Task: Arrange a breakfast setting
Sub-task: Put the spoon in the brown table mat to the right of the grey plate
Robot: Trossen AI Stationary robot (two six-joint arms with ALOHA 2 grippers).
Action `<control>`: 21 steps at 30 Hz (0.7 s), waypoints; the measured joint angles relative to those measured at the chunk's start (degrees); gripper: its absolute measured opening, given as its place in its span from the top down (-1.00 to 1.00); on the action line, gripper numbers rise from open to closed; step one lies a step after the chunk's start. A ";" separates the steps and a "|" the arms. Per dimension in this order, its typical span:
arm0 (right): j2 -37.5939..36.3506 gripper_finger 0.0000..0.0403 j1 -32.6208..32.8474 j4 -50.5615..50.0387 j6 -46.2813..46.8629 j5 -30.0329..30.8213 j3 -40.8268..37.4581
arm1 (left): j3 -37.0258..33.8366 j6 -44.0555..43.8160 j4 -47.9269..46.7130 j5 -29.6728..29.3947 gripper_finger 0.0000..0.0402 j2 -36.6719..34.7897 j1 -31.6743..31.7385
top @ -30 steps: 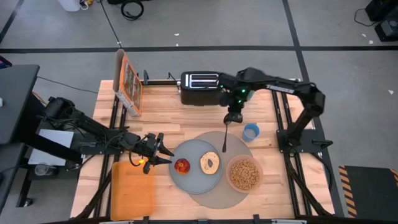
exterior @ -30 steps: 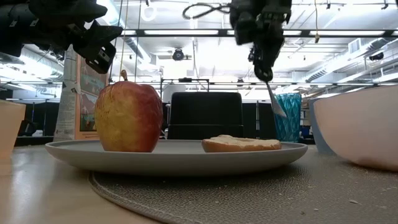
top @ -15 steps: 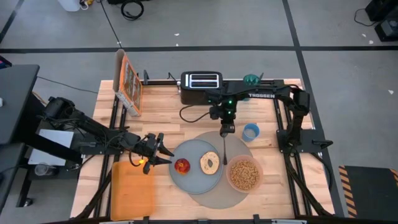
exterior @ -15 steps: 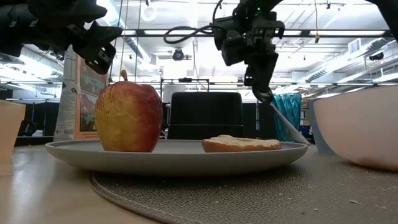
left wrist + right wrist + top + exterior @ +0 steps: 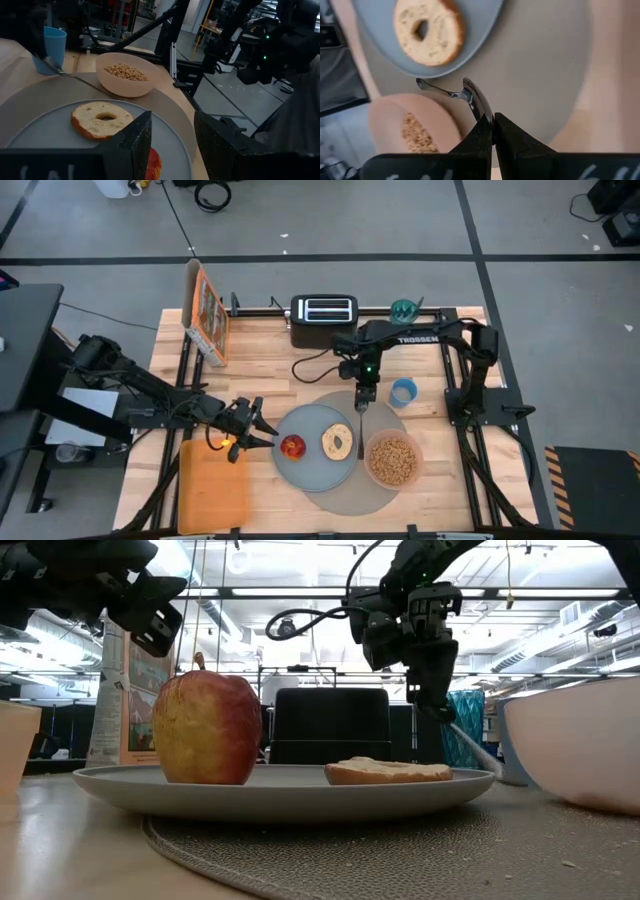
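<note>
The spoon (image 5: pixel 465 95) is clamped by its bowl end in the right gripper (image 5: pixel 492 131), its handle angled down onto the mat (image 5: pixel 385 402) ahead, between plate (image 5: pixel 485 20) and bowl (image 5: pixel 395 130). The left gripper (image 5: pixel 252 425) is held spread wide beside the apple (image 5: pixel 292 446).

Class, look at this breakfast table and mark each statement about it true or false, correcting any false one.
1. The right gripper is shut on the spoon. True.
2. The apple sits in the pink bowl. False: it stands on the blue-grey plate, beside the bagel half.
3. The bowl holds cereal. True.
4. The left gripper grips the apple. False: it is open, beside the plate.
5. The blue cup stands on the grey mat. False: it stands just off the mat's edge.
</note>
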 joint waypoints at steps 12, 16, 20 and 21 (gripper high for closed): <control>0.00 0.93 3.36 6.04 4.89 -3.73 -7.27 | 0.00 0.04 -0.89 0.00 0.22 0.00 0.00; -0.04 0.90 4.22 8.35 6.04 -3.75 -9.32 | 0.00 0.02 -0.87 0.00 0.22 -0.02 0.00; -0.04 0.77 4.98 10.58 6.88 -3.40 -10.10 | 0.00 0.01 -1.31 0.00 0.22 0.00 0.00; -0.04 0.73 5.12 10.64 6.88 -3.39 -10.10 | 0.00 0.00 -1.28 0.00 0.22 -0.01 0.00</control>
